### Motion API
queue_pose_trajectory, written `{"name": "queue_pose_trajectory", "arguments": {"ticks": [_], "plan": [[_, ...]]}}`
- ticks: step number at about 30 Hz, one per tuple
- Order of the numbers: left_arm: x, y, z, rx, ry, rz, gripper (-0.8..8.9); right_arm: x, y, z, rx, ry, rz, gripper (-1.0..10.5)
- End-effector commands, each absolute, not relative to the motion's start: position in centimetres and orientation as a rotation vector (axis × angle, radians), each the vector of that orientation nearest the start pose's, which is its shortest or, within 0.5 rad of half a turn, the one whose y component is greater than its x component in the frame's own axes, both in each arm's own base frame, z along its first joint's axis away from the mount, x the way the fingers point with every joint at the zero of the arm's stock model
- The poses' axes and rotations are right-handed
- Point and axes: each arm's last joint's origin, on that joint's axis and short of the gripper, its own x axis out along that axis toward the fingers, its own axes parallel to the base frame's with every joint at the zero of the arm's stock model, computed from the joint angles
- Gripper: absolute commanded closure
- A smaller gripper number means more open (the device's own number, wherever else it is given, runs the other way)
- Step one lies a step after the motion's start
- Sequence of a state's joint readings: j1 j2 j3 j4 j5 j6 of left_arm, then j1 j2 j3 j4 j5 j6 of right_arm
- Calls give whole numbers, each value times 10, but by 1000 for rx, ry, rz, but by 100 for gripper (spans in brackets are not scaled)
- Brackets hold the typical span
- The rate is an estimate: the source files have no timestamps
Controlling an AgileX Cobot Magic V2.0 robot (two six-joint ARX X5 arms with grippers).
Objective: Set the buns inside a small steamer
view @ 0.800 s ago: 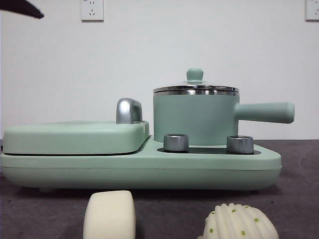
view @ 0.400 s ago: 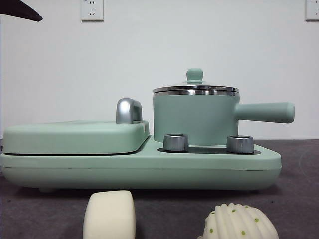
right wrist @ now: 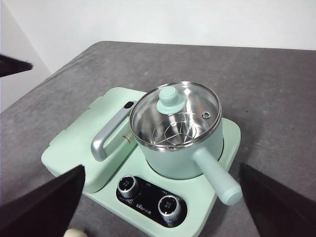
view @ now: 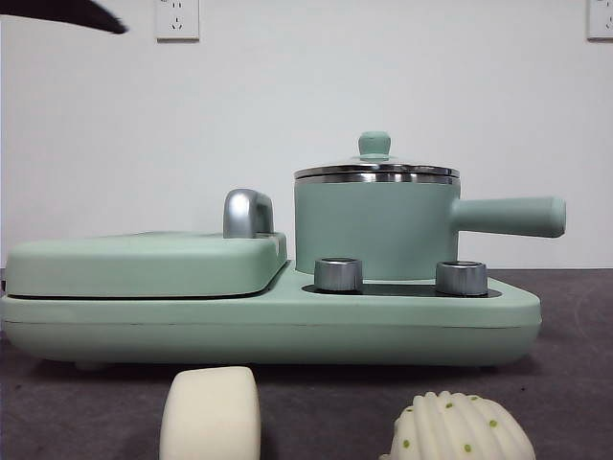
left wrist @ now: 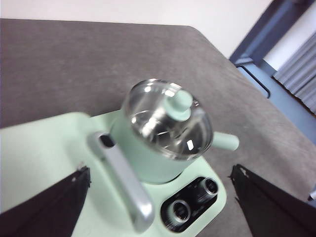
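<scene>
The small steamer [view: 374,225] is a mint green pot with a side handle and a green-knobbed glass lid [view: 374,146], which is on. It stands on the cooker base. The smooth bun [view: 211,414] and the ribbed bun with green dots [view: 465,429] lie on the table in front of the base. My left gripper [left wrist: 160,170] is open and empty, high above the steamer [left wrist: 165,133]; it shows as a black tip [view: 67,11] at the top left of the front view. My right gripper [right wrist: 162,170] is open and empty, high above the steamer [right wrist: 175,133]. An edge of the smooth bun [right wrist: 74,232] shows in the right wrist view.
The flat mint green griddle cover [view: 144,264] with its chrome handle [view: 247,213] lies on the base to the left of the steamer. Two steel knobs [view: 337,274] sit on the base's front. The dark grey table [right wrist: 276,89] stretches around the cooker.
The black tip at the top left of the front view has reached further to the right. The buns, steamer and lid have not moved.
</scene>
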State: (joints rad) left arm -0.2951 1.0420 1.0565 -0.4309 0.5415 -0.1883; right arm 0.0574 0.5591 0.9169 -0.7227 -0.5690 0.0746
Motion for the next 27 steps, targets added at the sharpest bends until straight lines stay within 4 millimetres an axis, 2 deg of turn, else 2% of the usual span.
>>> {"name": "queue_pose_trajectory", "arguments": {"ticks": [1,8,12,20,27], "plan": [[217,-90,372,-226,498,-820,349,91,21,358,152,357,609,449],[262,-139,385,-157,581,-926,349,91,21,358,151,355,609,449],[288,-172,380,-109,622,-982,349,91,21,358,152,355,609,449],[325,-226,346,52,644,-1012,349,91,21,358,153,355,614,449],[334,-258,317,189,608,-979,349,90,21,358,153,355,616,449]]}}
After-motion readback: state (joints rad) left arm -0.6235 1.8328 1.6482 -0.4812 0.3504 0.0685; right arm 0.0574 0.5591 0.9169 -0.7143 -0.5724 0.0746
